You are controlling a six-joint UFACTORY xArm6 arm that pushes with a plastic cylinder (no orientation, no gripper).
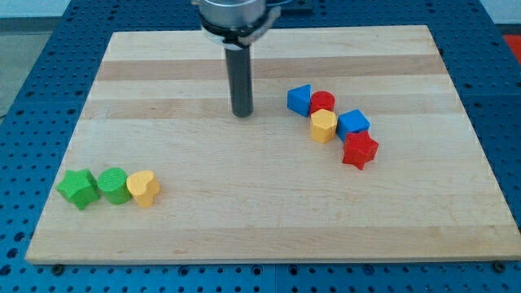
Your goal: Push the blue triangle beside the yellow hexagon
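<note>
The blue triangle [299, 99] lies right of the board's centre, touching a red round block [323, 102] on its right. The yellow hexagon [323, 126] sits just below the red round block, close to the blue triangle's lower right corner. My tip [242, 113] rests on the board to the left of the blue triangle, about a block's width and a half away, touching no block.
A blue cube [353, 124] and a red star [360, 150] continue the cluster to the lower right. At the lower left stand a green star [78, 189], a green round block [113, 185] and a yellow heart [144, 189]. The wooden board [260, 212] ends at blue table edges.
</note>
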